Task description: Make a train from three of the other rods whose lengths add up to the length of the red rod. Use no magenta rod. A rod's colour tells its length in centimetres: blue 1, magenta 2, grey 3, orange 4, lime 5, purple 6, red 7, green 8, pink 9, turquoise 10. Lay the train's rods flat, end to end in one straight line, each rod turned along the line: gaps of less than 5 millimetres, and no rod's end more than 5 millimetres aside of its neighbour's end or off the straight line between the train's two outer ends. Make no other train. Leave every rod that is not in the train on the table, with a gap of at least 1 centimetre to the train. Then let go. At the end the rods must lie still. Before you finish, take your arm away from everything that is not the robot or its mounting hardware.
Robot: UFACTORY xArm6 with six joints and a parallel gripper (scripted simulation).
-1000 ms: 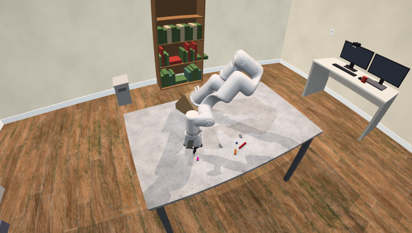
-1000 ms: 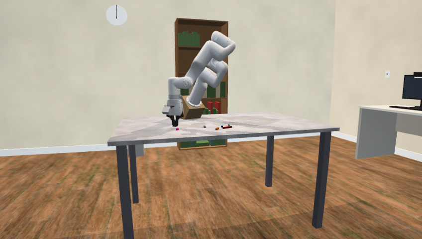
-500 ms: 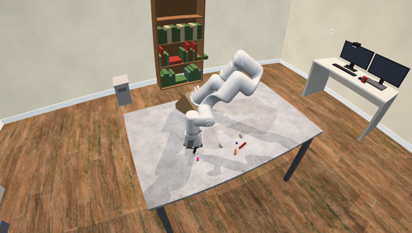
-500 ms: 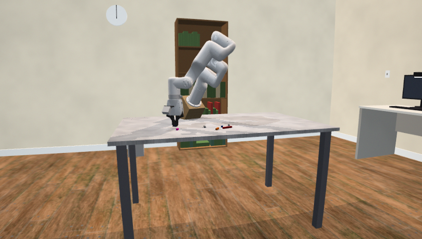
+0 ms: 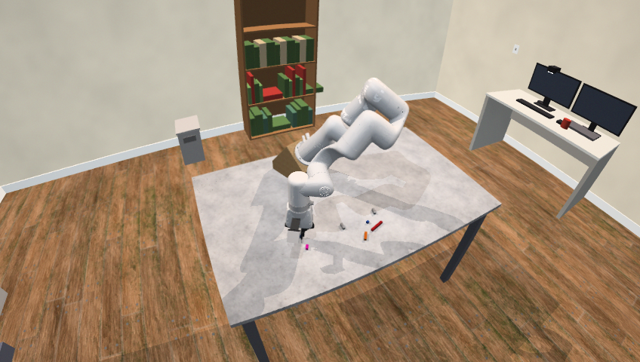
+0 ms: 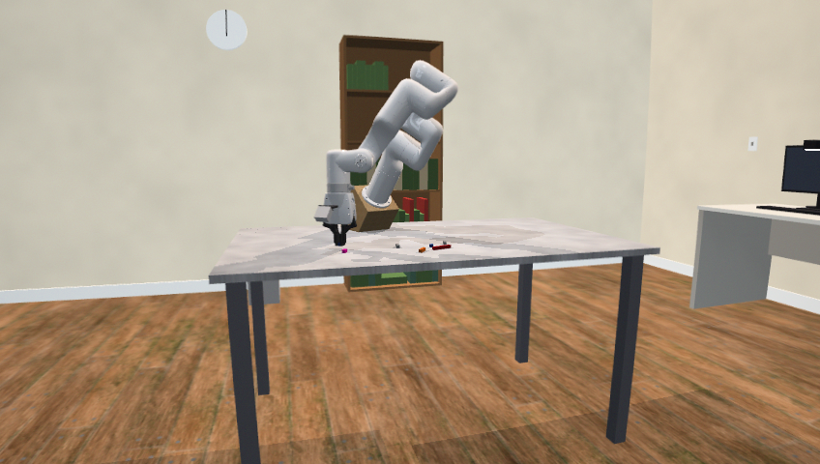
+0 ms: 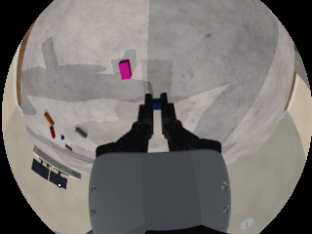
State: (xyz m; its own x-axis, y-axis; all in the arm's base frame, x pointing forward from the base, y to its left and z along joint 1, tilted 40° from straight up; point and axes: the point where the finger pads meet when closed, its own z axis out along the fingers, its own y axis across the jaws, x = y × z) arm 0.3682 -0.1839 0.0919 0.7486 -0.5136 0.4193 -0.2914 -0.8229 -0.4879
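Left of centre in the top view, well in from the left edge of the table [image 5: 215, 201] [image 6: 460, 262] [image 7: 219, 49], the gripper [image 5: 301, 240] [image 6: 339, 244] [image 7: 156, 101] pinches a mostly hidden blue rod [image 7: 156, 103] near the magenta rod [image 5: 307, 246] [image 6: 343, 250] [image 7: 125, 69], with a grey rod and the orange rod rightward before the red rod [image 5: 376, 225] [image 6: 441, 246] [image 7: 52, 132], whose neighbouring second blue rod [image 5: 367, 222] [image 6: 430, 245] [image 7: 62, 137] is tiny.

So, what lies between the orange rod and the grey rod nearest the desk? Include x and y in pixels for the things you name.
A small blue rod [image 5: 367, 222] [image 6: 430, 245] [image 7: 62, 137], seen in the top view.
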